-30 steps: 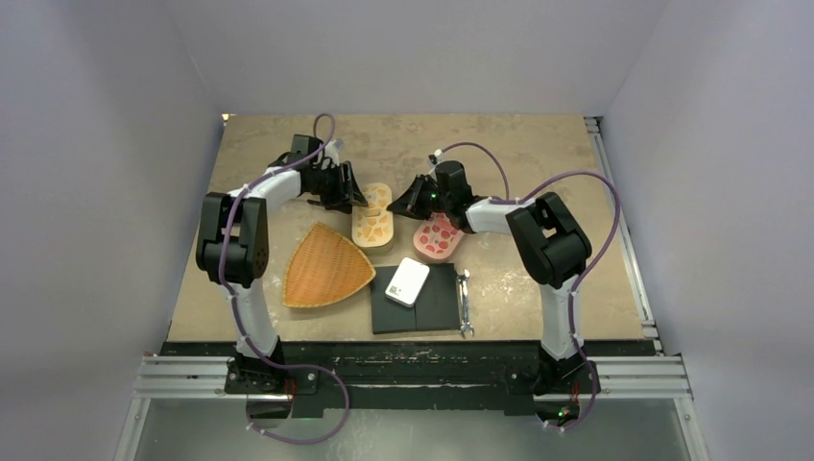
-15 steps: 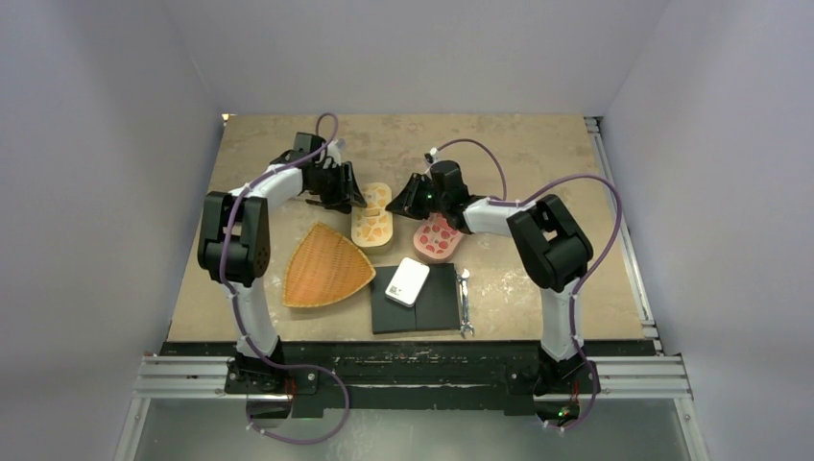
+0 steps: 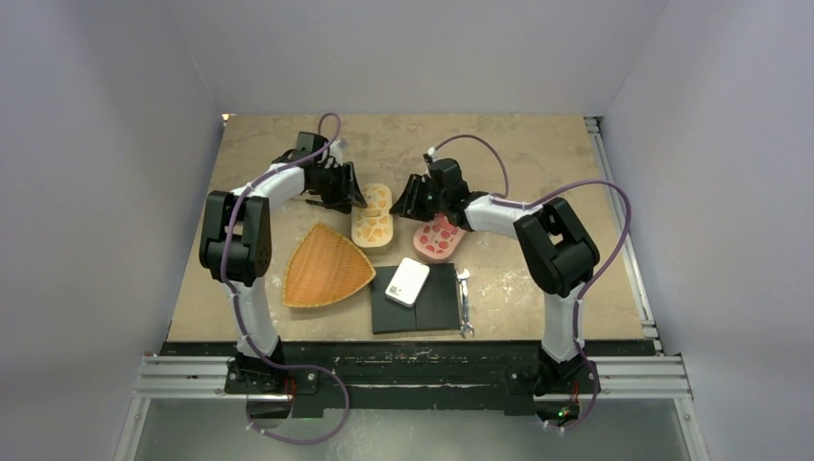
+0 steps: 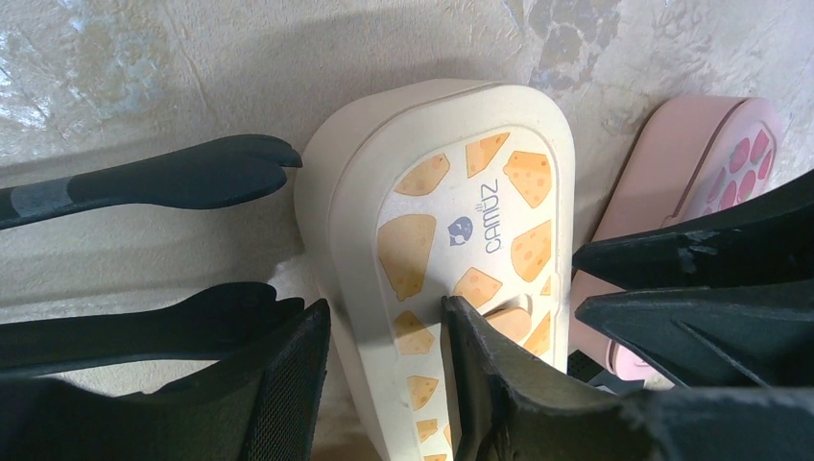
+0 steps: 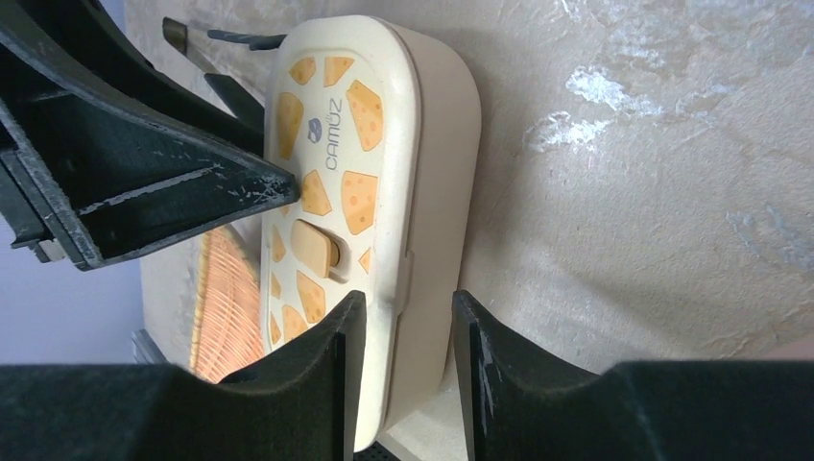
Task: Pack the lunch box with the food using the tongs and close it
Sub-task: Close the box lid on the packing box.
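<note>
Mottled tan tabletop (image 3: 538, 154), white walls (image 3: 106, 144); wicker basket (image 3: 324, 267) at left; tongs (image 4: 173, 182), tips apart, just left of the cream lunch box (image 4: 461, 163), closed, mid-table; left gripper (image 4: 384, 307) over the box's left edge, jaws half apart, gripping nothing I can see; right gripper (image 5: 408, 298) astride its right wall, jaws narrowly apart; pink box (image 3: 437, 238) just beside, rightward.

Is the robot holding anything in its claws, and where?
Nothing seems held. The left claw and right claw stand open over the cheese lunch box; the tongs lie free beside it.
</note>
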You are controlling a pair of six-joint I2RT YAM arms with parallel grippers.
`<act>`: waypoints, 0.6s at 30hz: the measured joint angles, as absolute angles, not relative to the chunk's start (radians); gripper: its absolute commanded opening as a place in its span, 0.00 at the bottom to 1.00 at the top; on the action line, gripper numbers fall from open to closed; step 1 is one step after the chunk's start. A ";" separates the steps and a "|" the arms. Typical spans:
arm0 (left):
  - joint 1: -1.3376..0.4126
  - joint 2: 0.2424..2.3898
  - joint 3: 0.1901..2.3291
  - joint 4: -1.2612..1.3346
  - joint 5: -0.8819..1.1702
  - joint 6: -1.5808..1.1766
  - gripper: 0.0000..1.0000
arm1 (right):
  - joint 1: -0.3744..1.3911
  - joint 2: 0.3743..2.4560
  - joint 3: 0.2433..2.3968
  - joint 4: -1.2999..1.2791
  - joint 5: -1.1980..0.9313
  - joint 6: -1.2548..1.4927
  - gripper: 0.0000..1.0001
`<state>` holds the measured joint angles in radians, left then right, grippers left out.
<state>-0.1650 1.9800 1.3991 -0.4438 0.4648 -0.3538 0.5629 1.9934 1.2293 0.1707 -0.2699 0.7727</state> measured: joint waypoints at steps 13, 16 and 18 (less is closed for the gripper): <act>-0.166 1.980 1.399 -0.443 0.463 -0.354 0.44 | 0.607 1.982 1.233 0.118 -0.278 0.737 0.51; -0.166 1.980 1.399 -0.443 0.463 -0.354 0.44 | 0.630 1.973 1.222 0.109 -0.276 0.735 0.46; -0.166 1.980 1.399 -0.443 0.463 -0.354 0.44 | 0.645 1.973 1.222 0.093 -0.265 0.732 0.42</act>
